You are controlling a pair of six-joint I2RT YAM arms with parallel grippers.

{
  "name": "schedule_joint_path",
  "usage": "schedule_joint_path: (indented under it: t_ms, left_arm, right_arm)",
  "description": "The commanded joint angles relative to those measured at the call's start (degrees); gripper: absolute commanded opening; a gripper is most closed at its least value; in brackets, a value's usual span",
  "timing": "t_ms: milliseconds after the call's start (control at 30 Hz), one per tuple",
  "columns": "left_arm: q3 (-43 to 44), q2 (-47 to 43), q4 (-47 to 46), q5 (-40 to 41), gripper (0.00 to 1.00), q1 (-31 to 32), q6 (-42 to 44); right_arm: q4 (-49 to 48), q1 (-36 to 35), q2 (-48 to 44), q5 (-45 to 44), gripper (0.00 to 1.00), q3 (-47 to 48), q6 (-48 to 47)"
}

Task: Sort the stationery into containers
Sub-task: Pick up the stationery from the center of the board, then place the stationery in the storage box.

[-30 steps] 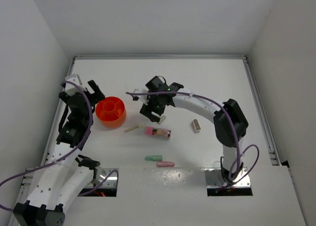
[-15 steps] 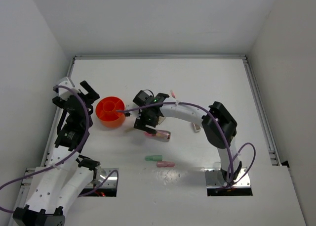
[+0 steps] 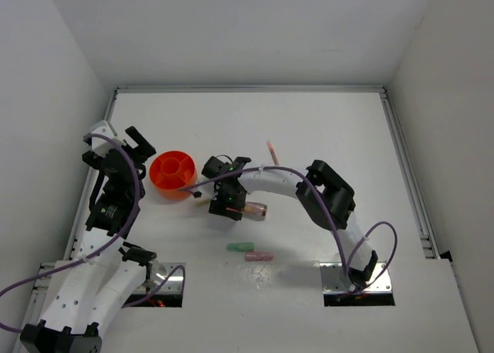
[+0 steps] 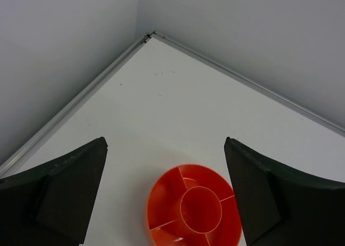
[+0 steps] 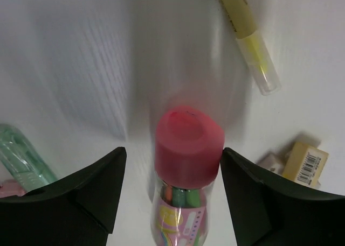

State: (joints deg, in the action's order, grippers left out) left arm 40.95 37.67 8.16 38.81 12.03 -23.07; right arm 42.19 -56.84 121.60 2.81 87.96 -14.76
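Since 1.0 s ago the right end effector (image 5: 172,149) has swung left, over the pink-capped tube (image 5: 188,143). Its 2 fingers stand wide apart, 1 on each side of the cap, gripping nothing; contact on the right side cannot be judged. Left end effector (image 4: 166,142): open wider and empty, above the orange tub (image 4: 194,208) on the worktop (image 3: 324,129). Green bar (image 5: 21,152) and beige block (image 5: 302,160) are partly covered by the fingers; the arm hides the block from above.
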Motion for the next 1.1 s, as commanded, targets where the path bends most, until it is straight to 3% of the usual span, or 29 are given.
schedule_joint_path:
  t_ms: [0, 200, 300, 333, 400, 533, 667, 700, 767, 800, 1067]
  left_arm:
    - [0.2, -0.3, -1.0, 0.1, 0.96, 0.3, 0.1]
    - [0.2, -0.8, -1.0, 0.1, 0.96, 0.3, 0.1]
    - [0.2, -0.8, -1.0, 0.7, 0.96, 0.3, 0.1]
    - [0.2, -0.8, -1.0, 0.7, 0.96, 0.3, 0.1]
    - [0.2, -0.8, -1.0, 0.7, 0.96, 0.3, 0.1]
    - [0.2, -2.2, -1.0, 2.7, 0.96, 0.3, -0.4]
    - [-1.2, -6.2, 0.3, 16.9, 0.93, 0.3, -5.0]
    - [-1.8, -7.3, 0.3, 18.8, 0.91, 0.3, -5.9]
    - [-3.3, -10.5, -0.2, 21.0, 0.91, 0.3, -6.5]
    - [-3.3, -11.2, -0.3, 21.0, 0.91, 0.3, -6.5]
    - [-3.4, -10.8, -0.3, 21.5, 0.90, 0.3, -6.0]
  right_arm:
    - [-0.3, -0.3, 1.2, -1.3, 0.68, 0.5, 0.6]
    - [1.7, -0.3, 2.3, -1.8, 0.51, 1.5, 0.6]
    - [2.3, -0.3, 1.3, -2.4, 0.25, 2.1, 0.1]
    - [2.3, -0.3, 0.6, -2.4, 0.10, 3.3, 0.1]
    - [4.1, -0.3, -1.3, -2.4, 0.00, 6.8, 0.1]
    - [2.4, 0.4, -8.0, -0.5, 0.00, 12.3, 1.6]
    - [-11.3, 0.9, -17.3, 1.7, 0.00, 8.9, 5.2]
    - [-20.0, 1.5, -20.7, 2.5, 0.00, 4.5, 6.1]
    - [-28.3, 1.5, -22.8, 5.5, 0.00, 0.1, 7.9]
    - [-32.8, 1.5, -22.8, 6.6, 0.00, -1.3, 8.4]
    - [-36.8, 2.1, -9.7, 9.8, 0.00, 13.0, 7.5]
